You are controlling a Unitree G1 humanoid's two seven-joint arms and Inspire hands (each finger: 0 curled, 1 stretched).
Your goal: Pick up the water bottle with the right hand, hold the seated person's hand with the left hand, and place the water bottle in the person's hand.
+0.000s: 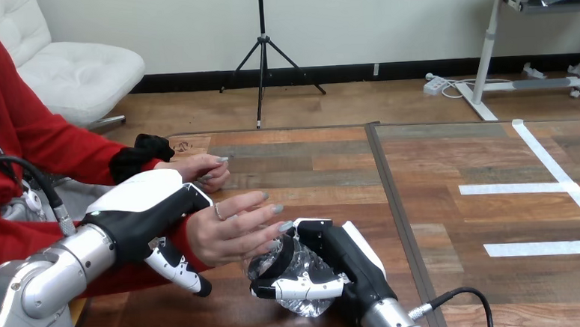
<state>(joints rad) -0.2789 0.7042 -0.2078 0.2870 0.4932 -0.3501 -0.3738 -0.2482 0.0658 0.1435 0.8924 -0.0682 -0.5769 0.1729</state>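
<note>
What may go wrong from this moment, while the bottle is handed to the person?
1. The right robot hand curls round the clear water bottle, which looks dented; more squeeze may crush it.
2. The person's hand is open beside the bottle, not closed on it; a release now may drop it on the table.
3. The left robot hand seems curled round the person's wrist; a sudden pull could hurt.

Brown-grey plank-pattern table, white tape lines at right. Black left hand and right hand, white shells on both. Clear, glinting water bottle.
</note>
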